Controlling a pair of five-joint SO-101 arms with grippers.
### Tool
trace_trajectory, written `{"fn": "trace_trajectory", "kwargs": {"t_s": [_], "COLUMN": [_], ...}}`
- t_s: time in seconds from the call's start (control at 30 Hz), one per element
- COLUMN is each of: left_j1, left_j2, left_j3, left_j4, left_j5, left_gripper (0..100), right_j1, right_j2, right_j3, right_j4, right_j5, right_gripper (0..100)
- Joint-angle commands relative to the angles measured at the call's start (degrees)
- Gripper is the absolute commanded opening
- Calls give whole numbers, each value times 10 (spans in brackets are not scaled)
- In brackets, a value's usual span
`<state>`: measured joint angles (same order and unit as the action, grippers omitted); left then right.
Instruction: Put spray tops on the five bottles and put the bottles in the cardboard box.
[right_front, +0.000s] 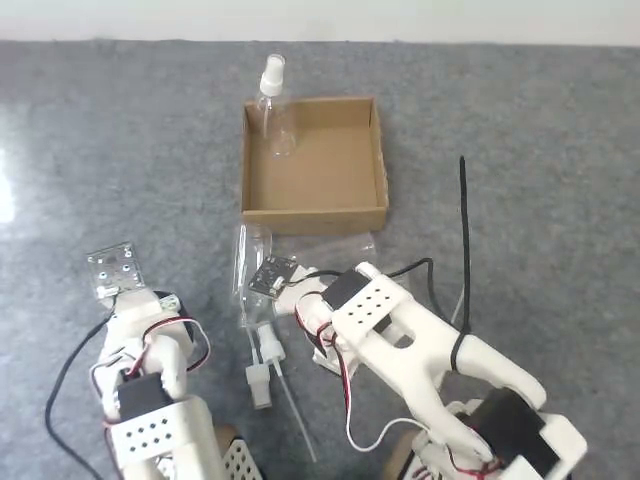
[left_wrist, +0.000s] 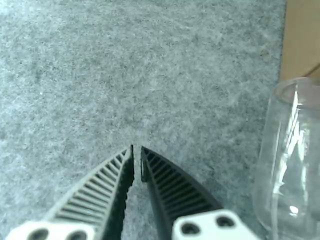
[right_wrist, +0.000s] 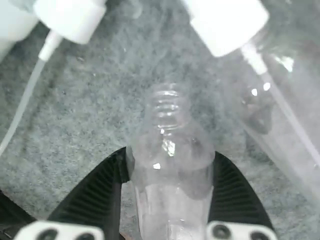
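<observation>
- Spreading under everything as a grey table.
- Sitting at 12 o'clock as the cardboard box, holding a spray-topped bottle in its 11 o'clock corner.
- Lying at the box's 7 o'clock, just beside it, as a second clear bottle.
- Clamping an uncapped bottle at its shoulder with the right gripper, near the table's centre.
- Hanging at 8 o'clock as the left gripper, jaws nearly touching, gripping nothing.
- Lying at 6 o'clock as a loose spray top.
</observation>
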<state>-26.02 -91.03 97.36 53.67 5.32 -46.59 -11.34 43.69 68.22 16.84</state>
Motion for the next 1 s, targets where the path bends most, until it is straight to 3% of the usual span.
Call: {"fn": "trace_trajectory", "kwargs": {"t_s": [0.0, 0.6, 0.97], "left_j1": [0, 0, 0], "left_j2": [-11, -11, -11], "left_j3": [-4, -4, -4], "left_j4": [2, 2, 2], "left_j5": [-3, -3, -3], "left_gripper": [20, 20, 20], "right_j1": [7, 17, 129], "right_j2": [-7, -318, -365], "right_j3": [-34, -33, -34], "right_j4": [0, 72, -58], "right_j5": [-14, -14, -10], "right_gripper": [117, 112, 111]}}
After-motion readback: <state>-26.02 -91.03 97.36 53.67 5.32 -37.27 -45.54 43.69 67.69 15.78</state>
